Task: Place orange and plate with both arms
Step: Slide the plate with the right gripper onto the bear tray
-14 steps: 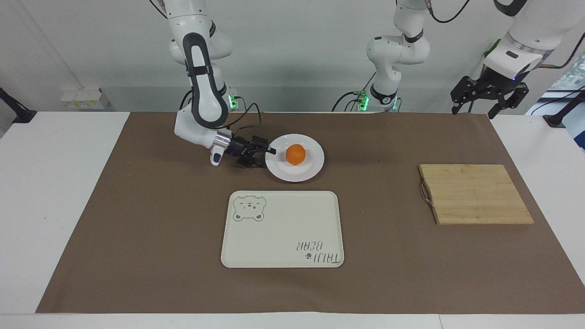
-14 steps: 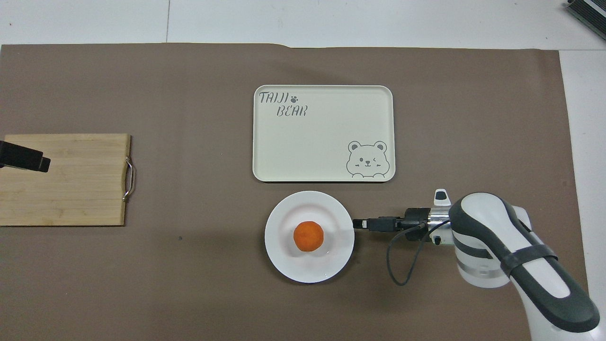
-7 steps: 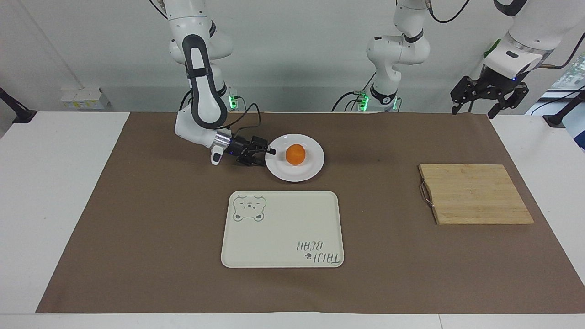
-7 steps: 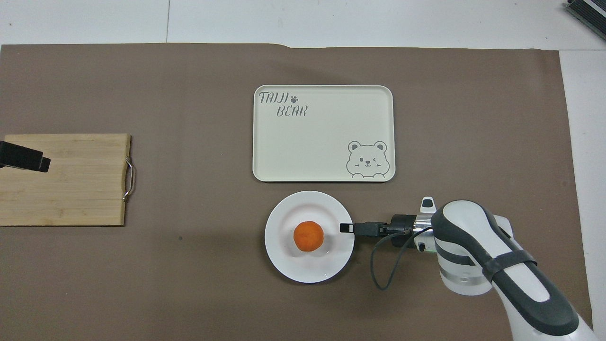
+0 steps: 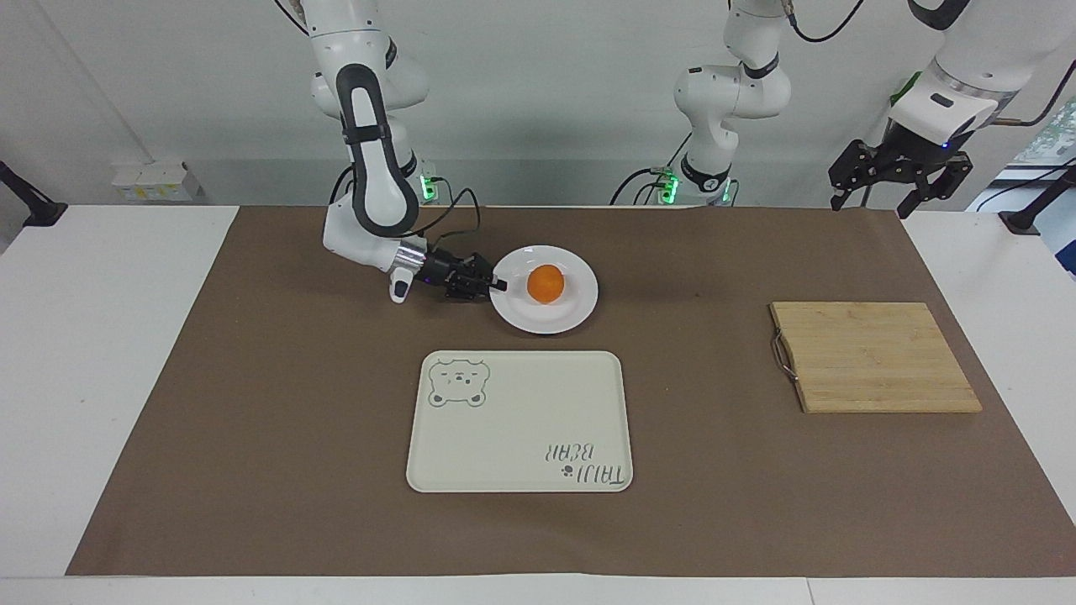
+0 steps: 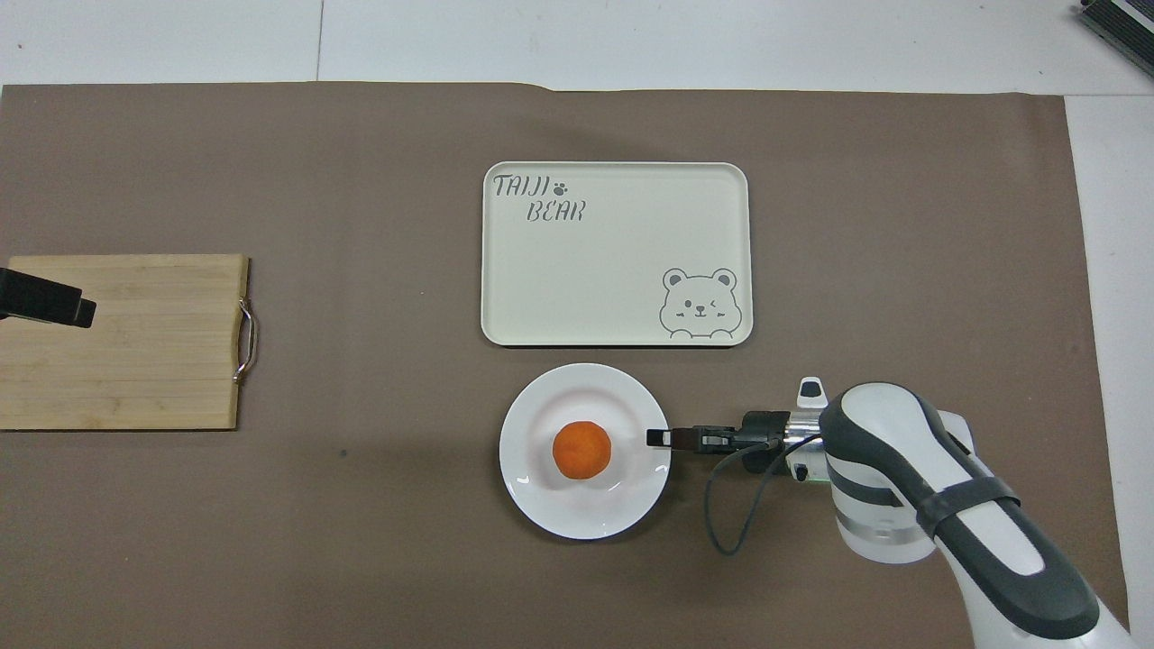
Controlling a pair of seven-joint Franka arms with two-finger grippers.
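Observation:
The orange [image 5: 545, 284] sits in the middle of the white plate [image 5: 555, 318], which lies on the brown mat nearer to the robots than the tray. My right gripper [image 5: 498, 285] lies low and level at the plate's rim on the side toward the right arm's end, closing on that rim. In the overhead view the right gripper [image 6: 656, 438] overlaps the edge of the plate [image 6: 586, 509], beside the orange [image 6: 581, 450]. My left gripper [image 5: 895, 181] waits open, raised over the left arm's end of the table; it also shows in the overhead view [image 6: 45, 302].
A cream tray with a bear drawing [image 5: 519, 420] lies just farther from the robots than the plate. A wooden cutting board with a metal handle [image 5: 874, 357] lies toward the left arm's end. A brown mat [image 5: 252, 420] covers the table.
My right gripper reached onto the plate's rim and its fingers are closing on it. The plate with the orange shifted slightly toward the left arm's end. The left arm has not moved.

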